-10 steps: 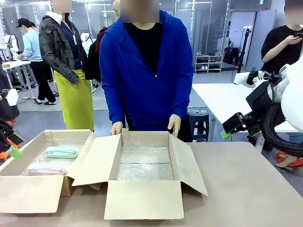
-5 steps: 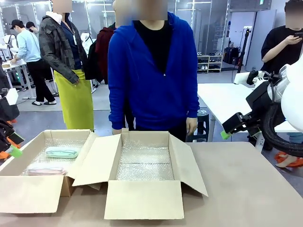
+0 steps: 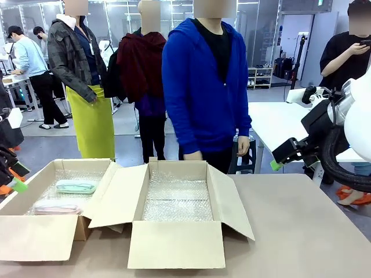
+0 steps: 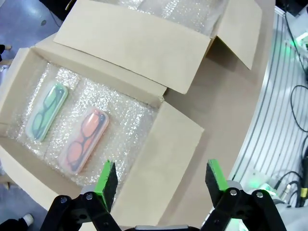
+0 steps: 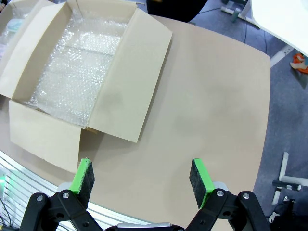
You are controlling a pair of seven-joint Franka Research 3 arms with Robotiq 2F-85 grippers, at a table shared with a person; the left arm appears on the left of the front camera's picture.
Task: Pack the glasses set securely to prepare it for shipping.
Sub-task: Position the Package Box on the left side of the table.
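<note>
Stepping back from the table's far edge, the person [image 3: 208, 87] leaves both cases [image 4: 84, 139] on bubble wrap (cushioning, presumably); both grippers [image 4: 161, 180] gape empty.

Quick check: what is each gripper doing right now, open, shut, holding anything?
Left gripper: open, holding nothing, above the box edge.
Right gripper: open, holding nothing, above bare table.

The right gripper [image 5: 142, 179] hangs above the bare brown table [image 5: 211, 110], its green-padded fingers [image 5: 84, 174] spread wide with nothing between them. To the upper left sits an open cardboard box [image 5: 120, 101] lined with bubble wrap [image 5: 77, 67], its flaps folded outward.
</note>
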